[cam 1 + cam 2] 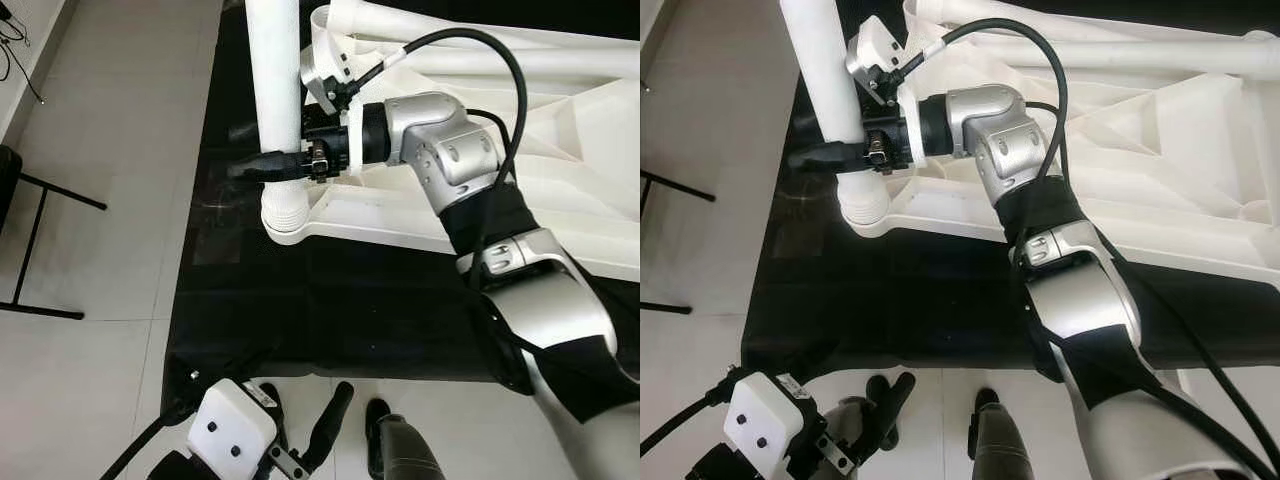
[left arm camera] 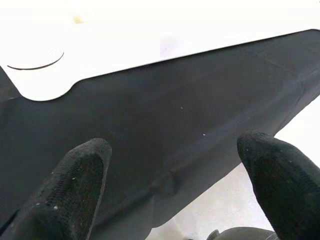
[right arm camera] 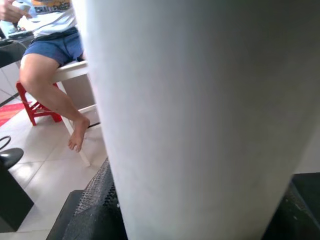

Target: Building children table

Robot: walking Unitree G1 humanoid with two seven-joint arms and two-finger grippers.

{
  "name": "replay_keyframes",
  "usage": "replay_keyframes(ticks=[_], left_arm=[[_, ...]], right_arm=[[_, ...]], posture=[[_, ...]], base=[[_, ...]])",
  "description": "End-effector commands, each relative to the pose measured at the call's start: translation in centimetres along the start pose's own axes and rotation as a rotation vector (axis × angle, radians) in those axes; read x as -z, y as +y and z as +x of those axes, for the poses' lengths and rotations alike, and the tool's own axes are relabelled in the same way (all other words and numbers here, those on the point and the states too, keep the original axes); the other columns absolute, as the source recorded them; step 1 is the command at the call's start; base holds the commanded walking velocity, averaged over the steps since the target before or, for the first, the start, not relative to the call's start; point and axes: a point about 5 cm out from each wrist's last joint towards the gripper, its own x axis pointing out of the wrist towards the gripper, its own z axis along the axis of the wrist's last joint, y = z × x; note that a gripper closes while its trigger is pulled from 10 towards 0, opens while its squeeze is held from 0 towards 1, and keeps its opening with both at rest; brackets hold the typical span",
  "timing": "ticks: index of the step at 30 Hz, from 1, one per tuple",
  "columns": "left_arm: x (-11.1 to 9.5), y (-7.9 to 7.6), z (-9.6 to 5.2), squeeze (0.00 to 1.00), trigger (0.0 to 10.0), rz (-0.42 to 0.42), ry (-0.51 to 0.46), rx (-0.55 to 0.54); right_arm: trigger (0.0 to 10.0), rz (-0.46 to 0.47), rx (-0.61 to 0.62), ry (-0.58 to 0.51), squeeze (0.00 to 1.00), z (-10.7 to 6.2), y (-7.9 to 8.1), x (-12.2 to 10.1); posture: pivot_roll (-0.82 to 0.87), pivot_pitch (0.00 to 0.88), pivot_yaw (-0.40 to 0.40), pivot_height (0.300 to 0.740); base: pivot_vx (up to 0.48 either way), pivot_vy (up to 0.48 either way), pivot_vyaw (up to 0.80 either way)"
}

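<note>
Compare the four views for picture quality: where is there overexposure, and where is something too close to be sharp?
Left wrist view: the white tabletop is blown out, its detail lost. Right wrist view: the table leg looms soft and featureless. Both eye views are evenly lit and sharp.

The right gripper has its black fingers closed around a tall white plastic table leg. Just below the fingers, the leg sits in a round socket on the white plastic tabletop. Under it lies a black cloth on grey floor tiles. The left gripper hangs low with fingers apart.
</note>
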Motion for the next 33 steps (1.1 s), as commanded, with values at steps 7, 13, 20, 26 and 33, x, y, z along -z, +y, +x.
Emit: replay_keyframes(ticks=[7,13,20,26,33], left_arm=[[0.2,-0.2,-0.1,0.00,10.0,-0.017,0.010,0.000],[0.2,-0.2,-0.1,0.00,10.0,-0.016,0.009,-0.002],[0.2,-0.1,0.0,0.00,10.0,-0.015,0.008,0.000],[0.2,-0.1,0.0,0.00,10.0,-0.013,0.008,0.000],[0.2,0.1,-0.1,0.00,10.0,-0.011,0.009,0.001]], right_arm=[[10.0,0.143,0.061,0.130,0.00,0.7,0.1,3.8],[10.0,0.168,0.134,0.151,0.00,0.8,0.1,4.6],[10.0,0.197,0.250,0.175,0.00,0.6,-0.1,5.6],[10.0,0.191,0.316,0.109,0.00,0.4,0.2,5.5],[10.0,0.142,0.327,-0.002,0.00,0.1,1.7,5.3]], posture=[[0.02,0.452,0.006,0.740],[0.01,0.453,0.007,0.740],[0.01,0.456,0.012,0.740],[0.01,0.458,0.014,0.740],[0.01,0.460,0.023,0.740]], base=[[0.000,0.000,0.00],[0.000,0.000,0.00],[0.000,0.000,0.00],[0.000,0.000,0.00],[0.000,0.000,0.00]])
